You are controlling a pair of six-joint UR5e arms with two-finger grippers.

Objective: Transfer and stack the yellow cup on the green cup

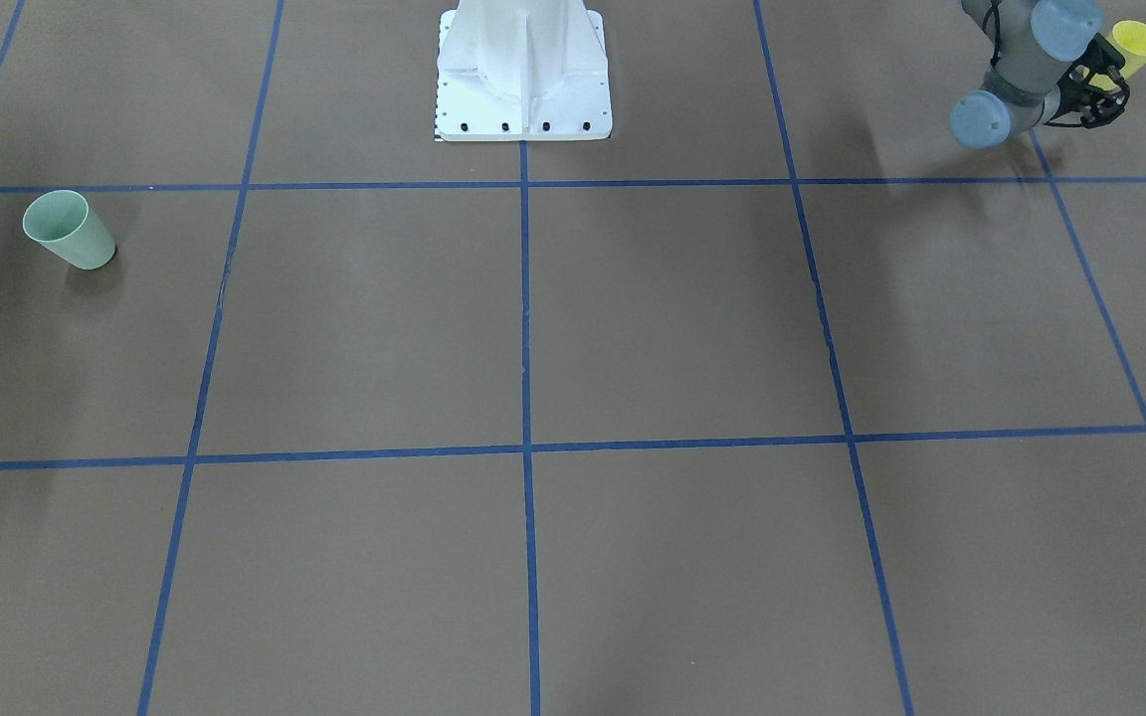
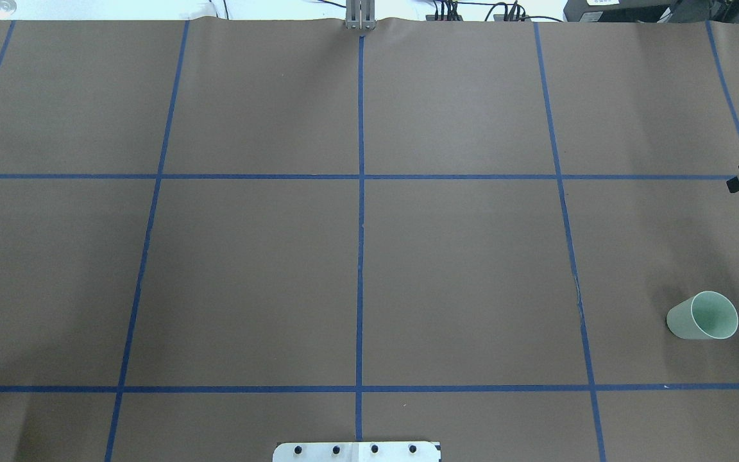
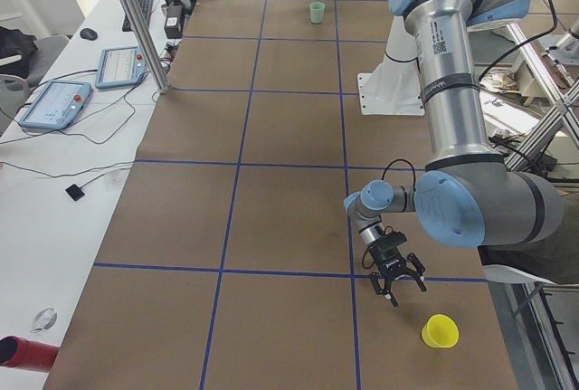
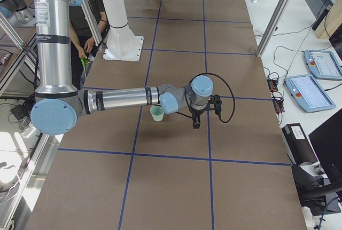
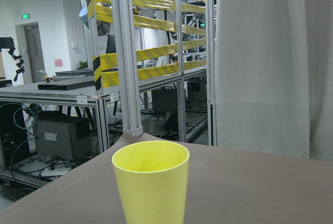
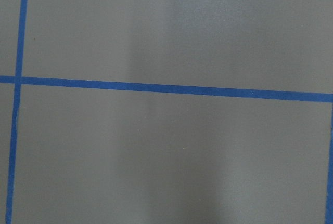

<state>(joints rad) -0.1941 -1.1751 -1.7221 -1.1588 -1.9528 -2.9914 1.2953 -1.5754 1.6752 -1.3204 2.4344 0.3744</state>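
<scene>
Hovering low with left gripper (image 3: 396, 287) spread and empty, facing the upright yellow cup (image 3: 441, 331) just ahead of it.

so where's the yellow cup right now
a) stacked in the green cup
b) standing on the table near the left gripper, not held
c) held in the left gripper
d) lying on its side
b: the yellow cup stands upright on the table, apart from the open left gripper, and the green cup sits alone far across.
</scene>
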